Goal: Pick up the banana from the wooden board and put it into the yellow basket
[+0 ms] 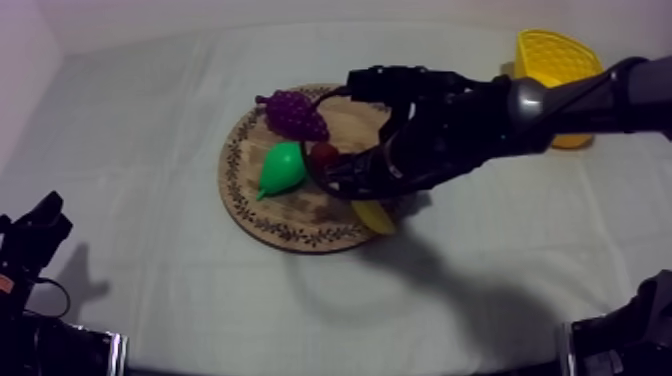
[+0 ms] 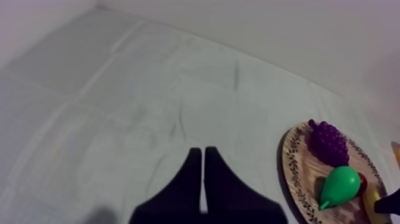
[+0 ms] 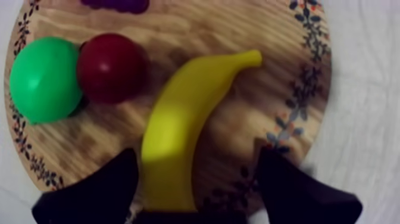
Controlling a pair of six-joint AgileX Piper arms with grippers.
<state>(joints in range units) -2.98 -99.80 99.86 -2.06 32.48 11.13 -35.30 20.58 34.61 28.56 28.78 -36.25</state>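
Note:
The yellow banana lies on the round wooden board, beside the small red fruit and the green pear. My right gripper hangs low over the banana's near end, open, with one finger on each side of it. From above, the right arm covers most of the banana. The yellow basket stands at the far right. My left gripper is shut on nothing and rests at the near left.
Purple grapes lie at the far side of the board, with the pear and the red fruit in front of them. Bare cloth surrounds the board, widest to its right.

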